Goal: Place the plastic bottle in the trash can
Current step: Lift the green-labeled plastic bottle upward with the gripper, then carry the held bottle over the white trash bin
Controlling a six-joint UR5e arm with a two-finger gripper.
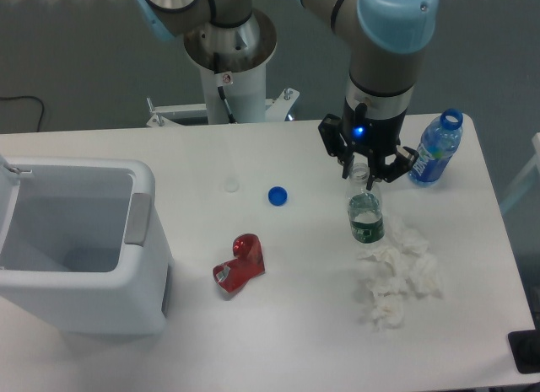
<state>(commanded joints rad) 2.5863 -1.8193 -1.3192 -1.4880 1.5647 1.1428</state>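
The plastic bottle (366,217) is small and clear with a dark green label band, and it hangs upright in my gripper above the table right of centre. My gripper (361,171) hangs straight above it, its fingers (347,164) on either side of the bottle's open neck, holding it. The trash can (139,240) is a large white-grey bin with a grey side panel at the left of the table. Its mouth is open and nothing shows inside.
A blue-labelled bottle (437,149) stands at the right rear near the table edge. Crumpled white tissue (396,274) lies just right of and in front of the green-labelled bottle. A blue cap (278,195) and a crushed red can (240,261) lie mid-table.
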